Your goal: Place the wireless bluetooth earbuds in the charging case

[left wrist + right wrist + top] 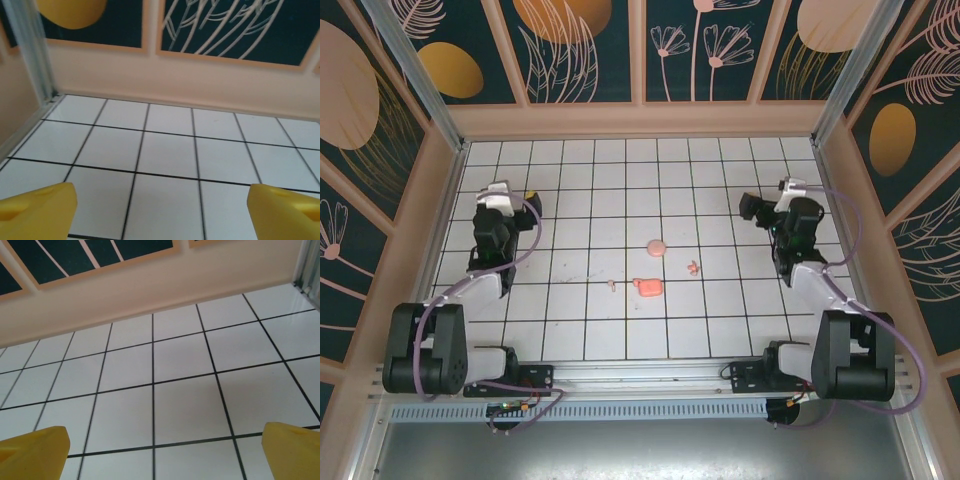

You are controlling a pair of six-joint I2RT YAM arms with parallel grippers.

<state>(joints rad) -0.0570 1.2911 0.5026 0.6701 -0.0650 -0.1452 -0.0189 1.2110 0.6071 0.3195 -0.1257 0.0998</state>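
Task not begun. Charging case (pixel 647 286) lies on the tiles, lid state too small to tell. The wireless bluetooth earbuds are outside it: one earbud (pixel 611 285) just left of the case, the other earbud (pixel 693 267) right and slightly beyond. Left gripper (pixel 160 210) and right gripper (pixel 162 452) have their jaws spread and empty, well apart from the case.

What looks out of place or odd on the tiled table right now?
Nothing looks spilled or damaged. The left earbud lies loose on the tiles left of the charging case, the right earbud apart on its other side, slightly farther back. A paler pink round disc sits behind the case; I cannot tell what it is.
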